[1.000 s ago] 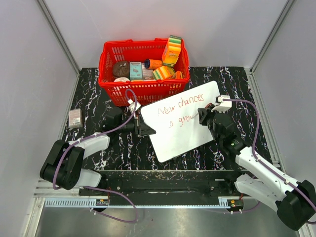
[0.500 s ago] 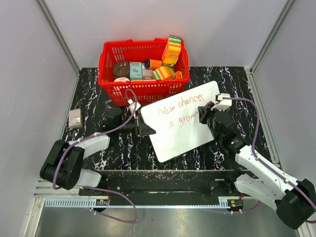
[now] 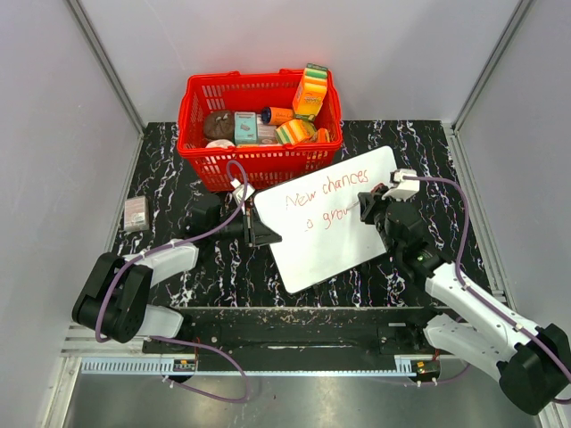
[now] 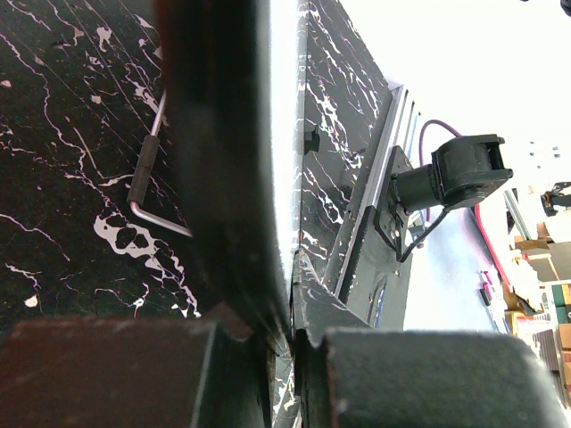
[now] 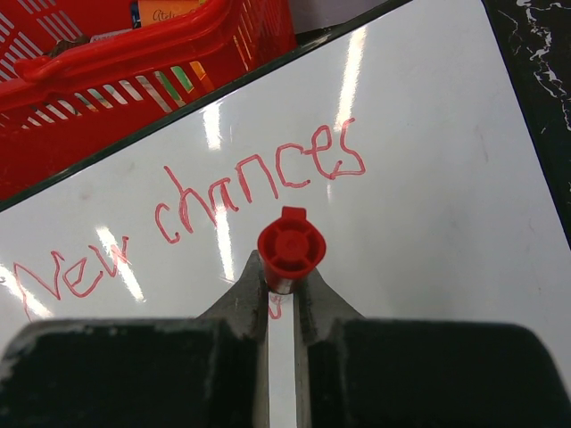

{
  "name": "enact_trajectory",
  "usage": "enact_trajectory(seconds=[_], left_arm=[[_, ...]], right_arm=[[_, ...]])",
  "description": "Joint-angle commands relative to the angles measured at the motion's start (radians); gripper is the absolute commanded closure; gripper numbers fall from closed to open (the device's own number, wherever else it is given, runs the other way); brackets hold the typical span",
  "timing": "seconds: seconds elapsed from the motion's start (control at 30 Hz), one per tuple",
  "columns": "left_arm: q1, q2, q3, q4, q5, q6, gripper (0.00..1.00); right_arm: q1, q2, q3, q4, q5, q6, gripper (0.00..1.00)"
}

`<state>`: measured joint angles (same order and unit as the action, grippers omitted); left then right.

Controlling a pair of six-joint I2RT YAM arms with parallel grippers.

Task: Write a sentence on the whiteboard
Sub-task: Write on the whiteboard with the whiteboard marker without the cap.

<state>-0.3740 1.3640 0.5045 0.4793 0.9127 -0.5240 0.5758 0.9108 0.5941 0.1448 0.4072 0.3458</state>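
The black marbled table (image 3: 178,267) fills my top view. Over the middle of it the whiteboard (image 3: 330,254) is held up, tilted and turned at an angle, with its far left corner just beside the red basket (image 3: 259,162). The basket stands at the far side of the table and holds several packets and boxes. The left gripper (image 3: 265,234) is at the left edge of the whiteboard. From its wrist camera I see the thin white edge of the board between the two dark fingers, so it is closed on the board. The right gripper (image 3: 364,207) is over the right part of the board, and its fingers are closed on a red marker (image 5: 291,250). This marker is held nearly level, below the word "chances". I cannot tell if its tip touches the surface. The sentence (image 5: 259,183) is in thin red letters: "New chances" on the far line, and under it a shorter line where I read "grow". A small grey packet (image 3: 136,214) lies near the left edge of the table, and a small bent hex key (image 4: 147,174) lies on the table beside the left gripper.
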Motion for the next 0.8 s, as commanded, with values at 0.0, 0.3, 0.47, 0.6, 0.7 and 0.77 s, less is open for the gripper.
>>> enact_trajectory(seconds=[0.0, 0.3, 0.47, 0.6, 0.7, 0.77], left_arm=[[-0.026, 0.033, -0.012, -0.094, -0.034, 0.199, 1.00], [-0.026, 0.033, -0.012, -0.094, -0.034, 0.199, 1.00], [-0.026, 0.033, -0.012, -0.094, -0.035, 0.200, 1.00], [-0.028, 0.033, -0.012, -0.096, -0.035, 0.200, 1.00], [-0.026, 0.032, -0.012, -0.096, -0.034, 0.202, 1.00], [-0.026, 0.033, -0.011, -0.096, -0.035, 0.200, 1.00]], right_arm=[[-0.008, -0.018, -0.020, -0.007, 0.022, 0.005, 1.00], [-0.010, -0.027, -0.034, -0.021, 0.041, 0.005, 1.00], [-0.011, -0.027, -0.036, -0.027, 0.048, -0.001, 1.00], [-0.013, -0.027, -0.036, -0.028, 0.056, 0.002, 1.00], [-0.013, -0.029, -0.030, -0.030, 0.067, 0.001, 1.00], [-0.016, -0.029, -0.027, -0.031, 0.071, 0.004, 1.00]])
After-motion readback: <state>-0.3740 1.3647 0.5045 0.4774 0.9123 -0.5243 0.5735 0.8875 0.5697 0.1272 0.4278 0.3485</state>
